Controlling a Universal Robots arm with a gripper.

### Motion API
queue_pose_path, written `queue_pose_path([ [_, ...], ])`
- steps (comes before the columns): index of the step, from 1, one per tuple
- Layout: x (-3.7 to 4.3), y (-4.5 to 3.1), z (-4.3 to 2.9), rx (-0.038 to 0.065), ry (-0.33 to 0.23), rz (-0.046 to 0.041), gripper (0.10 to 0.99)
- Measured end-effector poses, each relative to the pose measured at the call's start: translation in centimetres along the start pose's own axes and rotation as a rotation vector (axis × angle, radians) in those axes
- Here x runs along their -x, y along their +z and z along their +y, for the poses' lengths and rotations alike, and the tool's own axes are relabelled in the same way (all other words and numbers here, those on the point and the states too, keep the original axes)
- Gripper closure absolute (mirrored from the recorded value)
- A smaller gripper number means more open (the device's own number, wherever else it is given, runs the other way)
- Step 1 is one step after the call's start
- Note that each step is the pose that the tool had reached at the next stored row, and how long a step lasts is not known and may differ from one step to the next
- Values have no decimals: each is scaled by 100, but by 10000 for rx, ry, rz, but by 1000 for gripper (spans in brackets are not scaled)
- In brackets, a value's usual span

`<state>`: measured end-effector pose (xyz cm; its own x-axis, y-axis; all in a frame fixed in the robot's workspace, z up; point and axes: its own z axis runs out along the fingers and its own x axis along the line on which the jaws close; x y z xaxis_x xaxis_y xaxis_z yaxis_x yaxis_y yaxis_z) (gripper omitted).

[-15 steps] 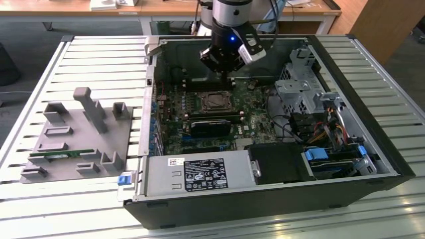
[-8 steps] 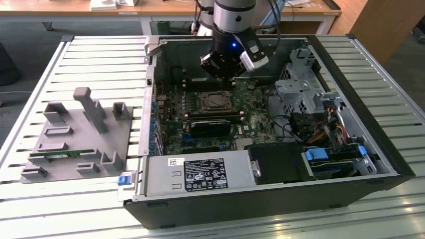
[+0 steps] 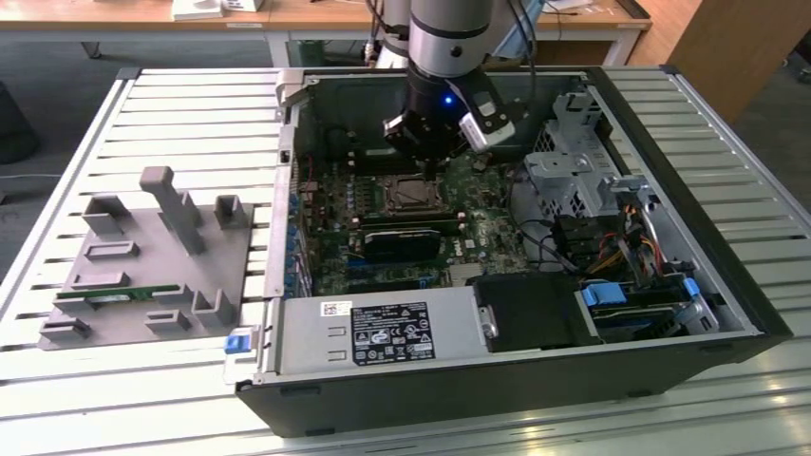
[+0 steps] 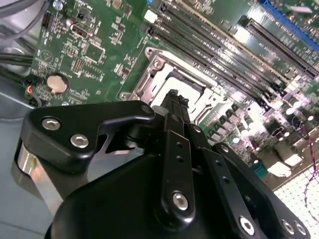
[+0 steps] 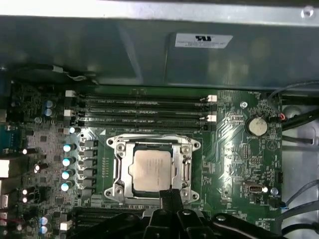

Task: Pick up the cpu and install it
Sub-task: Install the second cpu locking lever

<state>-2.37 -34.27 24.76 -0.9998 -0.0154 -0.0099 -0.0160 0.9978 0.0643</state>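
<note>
Open computer case (image 3: pixel 709 313) on slatted metal table (image 3: pixel 178 114), wooden desks (image 3: pixel 317 14) behind.

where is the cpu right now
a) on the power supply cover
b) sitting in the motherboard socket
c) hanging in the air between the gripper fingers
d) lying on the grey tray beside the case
b: in the first wrist view the silver-topped cpu lies flat inside the metal-framed socket on the motherboard, with the gripper just above the socket's edge.
</note>
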Motion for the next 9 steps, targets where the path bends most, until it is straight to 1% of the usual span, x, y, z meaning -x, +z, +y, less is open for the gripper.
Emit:
queue_pose_path([
  [9,-2,73,-108,2,-1,0,980],
])
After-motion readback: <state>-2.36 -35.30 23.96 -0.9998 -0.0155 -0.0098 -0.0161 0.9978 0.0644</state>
